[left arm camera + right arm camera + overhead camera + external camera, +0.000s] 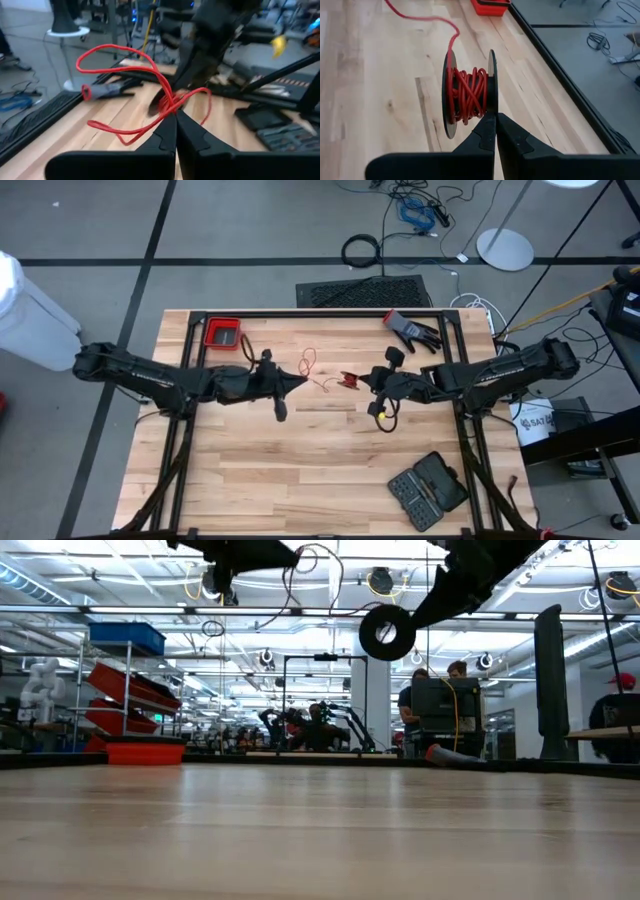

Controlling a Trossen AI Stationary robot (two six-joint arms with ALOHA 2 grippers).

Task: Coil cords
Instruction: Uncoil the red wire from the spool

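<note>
- The small black spool [470, 92], partly wound with thin red cord [150, 90], is gripped by the closed right tool [495, 116] above the wooden surface's [300, 470] middle.
- The cord's loose loops are pinched by the closed left tool [175, 112].
- Winding seems in hand; next, the slack should be laid around the spool.

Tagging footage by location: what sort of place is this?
Probably a robotics lab or workshop: other robot arms on benches behind, shelving with red bins, people at a monitor.

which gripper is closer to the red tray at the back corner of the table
Left. The left gripper sits mid-table, on the same half as the red tray. The right gripper, pinching the spool, is farther across the table.
</note>
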